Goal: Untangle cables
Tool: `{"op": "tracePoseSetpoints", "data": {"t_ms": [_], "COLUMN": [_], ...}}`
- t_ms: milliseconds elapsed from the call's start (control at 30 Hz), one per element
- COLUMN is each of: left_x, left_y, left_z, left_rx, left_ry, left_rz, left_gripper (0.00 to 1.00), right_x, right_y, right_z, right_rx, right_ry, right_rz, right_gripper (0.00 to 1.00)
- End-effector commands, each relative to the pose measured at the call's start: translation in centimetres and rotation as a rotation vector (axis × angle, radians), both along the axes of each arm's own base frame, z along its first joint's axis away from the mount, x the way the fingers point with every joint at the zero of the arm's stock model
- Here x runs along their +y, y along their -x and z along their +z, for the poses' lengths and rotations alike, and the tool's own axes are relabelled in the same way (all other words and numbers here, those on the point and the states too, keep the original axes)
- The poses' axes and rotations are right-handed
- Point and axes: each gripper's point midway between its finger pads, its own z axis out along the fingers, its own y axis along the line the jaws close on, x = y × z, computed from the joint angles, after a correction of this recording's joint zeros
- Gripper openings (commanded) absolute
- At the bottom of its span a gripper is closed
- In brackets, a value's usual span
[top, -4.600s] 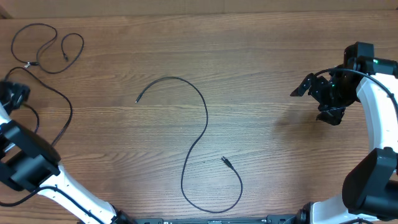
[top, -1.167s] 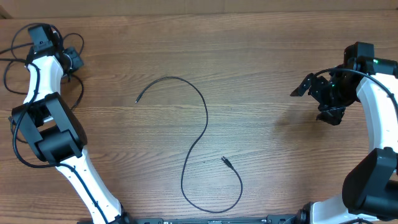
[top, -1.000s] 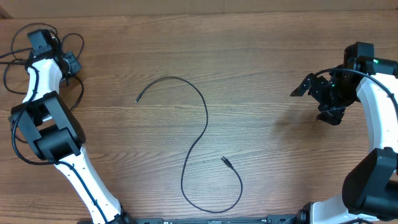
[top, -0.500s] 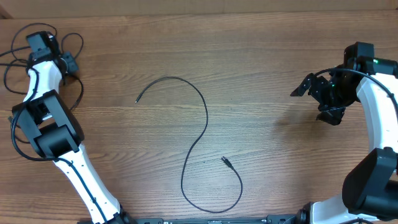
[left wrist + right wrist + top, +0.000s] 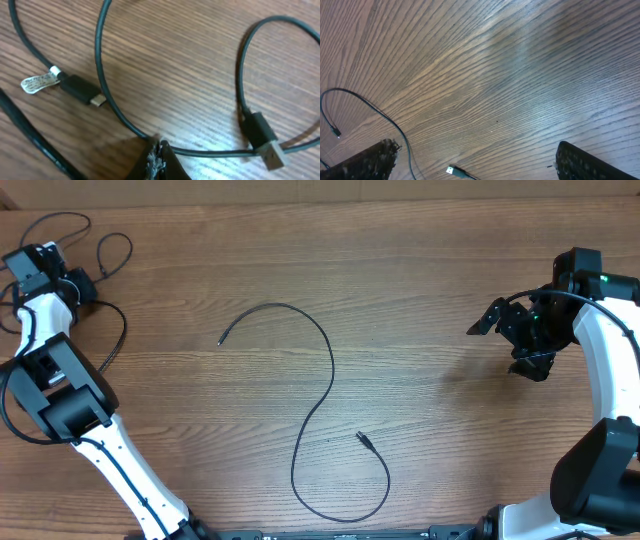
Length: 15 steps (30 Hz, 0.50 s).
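Note:
One thin black cable lies in loops at the table's far left corner. My left gripper is among those loops, and in the left wrist view its fingertips are shut on that cable. Beside them lie a silver-tipped flat plug and a small plug with a white tag. A second cable lies in an S-shape in the middle of the table, with one plug end. My right gripper hangs open at the far right, away from it, and its wrist view shows that cable and a silver plug.
A thicker black cord belonging to the left arm arcs over the wood beside the arm's white links. The right arm runs along the table's right edge. The table's far edge is close behind the left loops.
My left gripper has moved toward the table's far edge and shut on the cable, and the loops have shifted with it. The right arm and the middle cable are where they were.

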Motion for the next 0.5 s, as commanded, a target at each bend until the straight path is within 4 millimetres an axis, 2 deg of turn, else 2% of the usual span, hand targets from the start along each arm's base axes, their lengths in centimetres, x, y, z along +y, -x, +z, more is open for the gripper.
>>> {"op": "tracePoseSetpoints", "data": {"t_ms": [0, 133, 267, 333, 367, 467], "left_x": [-1.4, -2.1, -2.4, -2.3, -2.1, -2.0], "left_y": [3.5, 4.7, 5.7, 5.6, 5.3, 3.1], "left_z": [-9.9, -12.8, -14.5, -13.9, -12.9, -7.4], "left_rx": [0.191, 0.249, 0.28, 0.282, 0.279, 0.214], "left_ry": [0.088, 0.107, 0.139, 0.138, 0.137, 0.161], "left_rz": [0.067, 0.046, 0.062, 0.064, 0.064, 0.034], "left_gripper": [0.04, 0.04, 0.04, 0.04, 0.04, 0.04], "right_x": [-0.2, -0.2, -0.2, -0.2, -0.2, -0.2], "right_y": [-0.2, -0.2, -0.2, -0.2, -0.2, -0.2], "right_z": [0.4, 0.4, 0.4, 0.4, 0.4, 0.4], "right_rx": [-0.012, -0.012, -0.012, -0.012, -0.012, -0.012], "right_ry": [0.01, 0.01, 0.01, 0.01, 0.01, 0.01], "right_rz": [-0.009, -0.009, -0.009, -0.009, -0.009, -0.009], "right_gripper": [1.0, 1.0, 1.0, 1.0, 1.0, 1.0]}}
